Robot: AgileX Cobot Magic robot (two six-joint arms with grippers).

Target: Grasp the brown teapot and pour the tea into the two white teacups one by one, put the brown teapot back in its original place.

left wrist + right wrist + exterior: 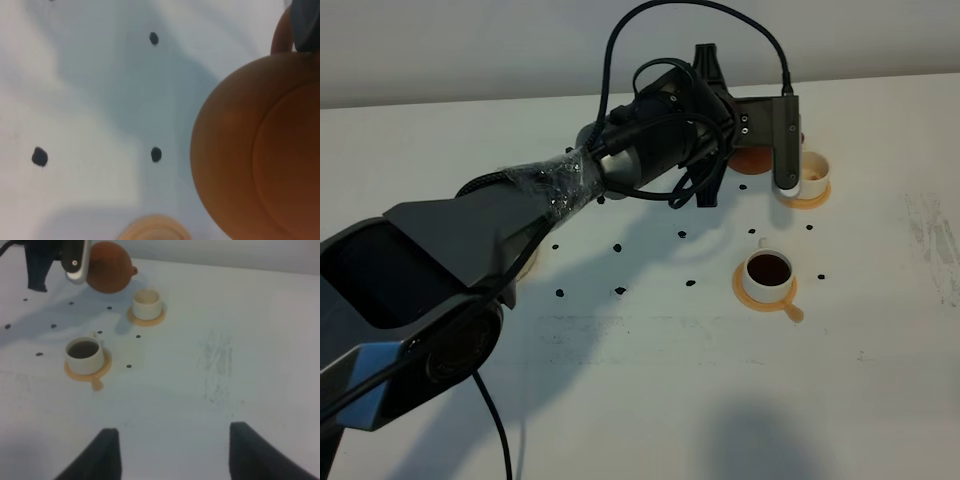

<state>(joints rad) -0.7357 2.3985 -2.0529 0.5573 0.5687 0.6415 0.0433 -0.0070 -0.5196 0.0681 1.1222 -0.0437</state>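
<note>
My left gripper (744,148) is shut on the brown teapot (753,162), held off the table at the back. In the right wrist view the teapot (107,272) is tilted, its spout toward the far white teacup (146,302), whose inside looks pale. That teacup (812,174) stands on an orange saucer. The near teacup (767,272) holds dark tea (83,349). The teapot's belly (250,155) fills the right part of the left wrist view. The cream coaster (532,262) peeks out under the left arm. My right gripper (170,455) is open, high over bare table.
Small black dots (619,291) are scattered over the white table (650,400) around the cups. A faint scuffed patch (217,365) marks the table to the right of the cups. The left arm's cable (610,60) loops above the teapot.
</note>
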